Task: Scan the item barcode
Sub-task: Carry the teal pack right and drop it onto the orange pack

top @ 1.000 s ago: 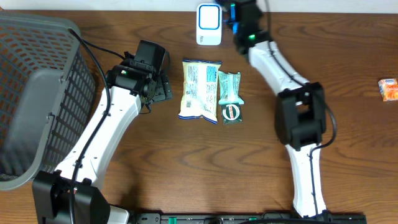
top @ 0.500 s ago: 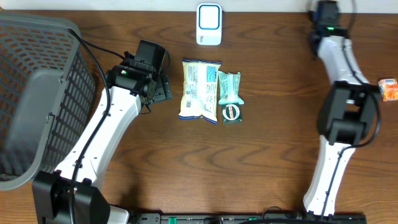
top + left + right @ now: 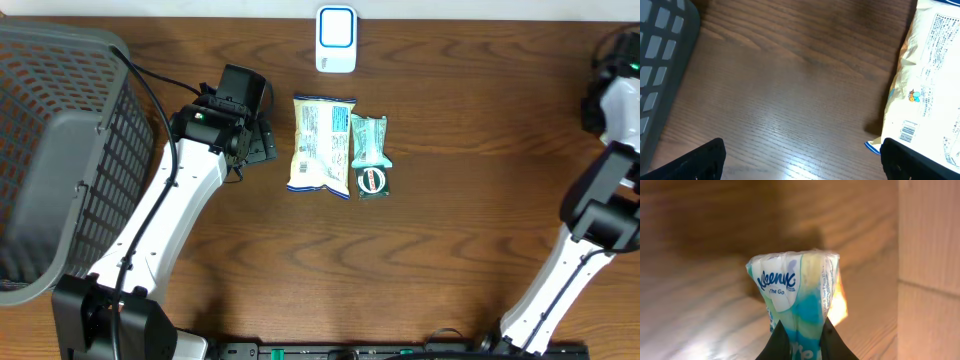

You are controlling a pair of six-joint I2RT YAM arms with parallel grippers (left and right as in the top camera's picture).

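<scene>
We see the right gripper (image 3: 803,327) at the bottom centre of the right wrist view. Its two dark fingers (image 3: 776,341) are pinched close together on the lower end of a small soft tissue pack (image 3: 795,287), white with blue and yellow-green patches and the word Kleenex. The pack stands upright out of the fingers, above brown wood, with a pale wooden panel (image 3: 929,255) at the right edge of that frame. From overhead, the white right arm (image 3: 612,195) rises along the far right edge of the frame, bent at a dark elbow. Its wrist reaches the upper right corner, where the gripper and pack cannot be made out.

The left gripper (image 3: 262,142) sits left of centre in the overhead view, at the end of a white arm (image 3: 165,215) stretching up from the lower left. In the left wrist view its fingers (image 3: 695,161) stand wide apart in the two bottom corners, with bare table between them.

Just right of the left gripper lies a cream-white printed snack bag (image 3: 322,145), flat on the dark brown wooden table (image 3: 400,260). A small green packet (image 3: 369,155) touches its right side. A white and blue barcode scanner (image 3: 336,38) stands at top centre, well apart from the right gripper. A grey plastic mesh basket (image 3: 60,120) fills the upper left.
</scene>
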